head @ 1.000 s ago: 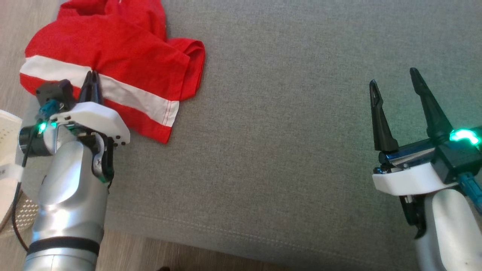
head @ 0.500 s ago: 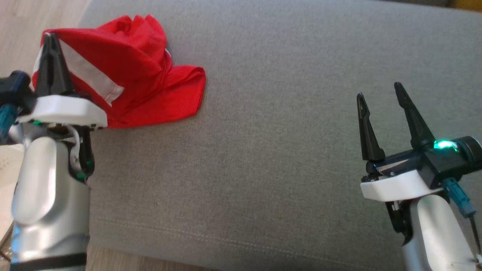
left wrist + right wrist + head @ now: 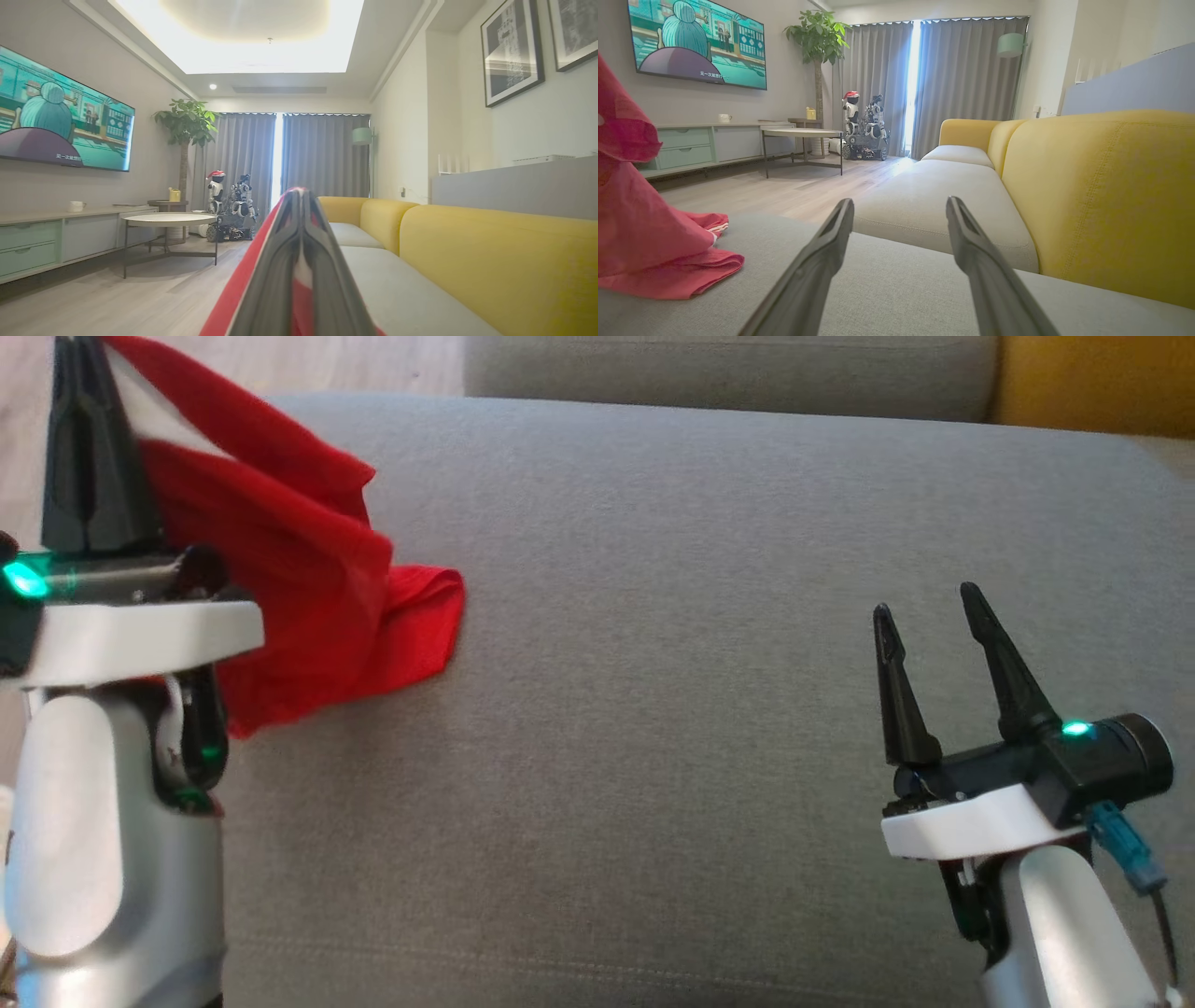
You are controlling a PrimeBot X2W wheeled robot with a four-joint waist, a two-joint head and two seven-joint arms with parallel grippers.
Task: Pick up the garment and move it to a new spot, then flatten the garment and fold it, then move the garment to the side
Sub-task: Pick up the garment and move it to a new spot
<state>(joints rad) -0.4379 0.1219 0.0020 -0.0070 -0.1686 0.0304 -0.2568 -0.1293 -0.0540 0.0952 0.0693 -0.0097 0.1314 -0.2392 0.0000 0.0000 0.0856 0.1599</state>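
Garment (image 3: 299,579) hangs from your left gripper (image 3: 82,392) in the head view. The two dark fingers are pressed together on a red fold and raised high at the left edge, while the lower hem trails on the grey seat cushion (image 3: 653,663). That hold appears meant to clear the cloth from the cushion for carrying, and you should treat the lift as incomplete while the hem drags. The fabric reads as thin and matte, falling in soft pleats. Your right gripper (image 3: 926,602) stands with fingers apart and empty above bare cushion, well apart from the cloth, probably held in reserve for flattening. In the left wrist view, the fingers meet along their length with a sliver of white stripe and red cloth pinched between them, pointing tilted upward along the sofa beside its yellow backrest (image 3: 490,252). In the right wrist view, the tapered fingers frame woven grey upholstery, and the garment rises at the far left as a draped cone, its hem pooled flat on the seat.
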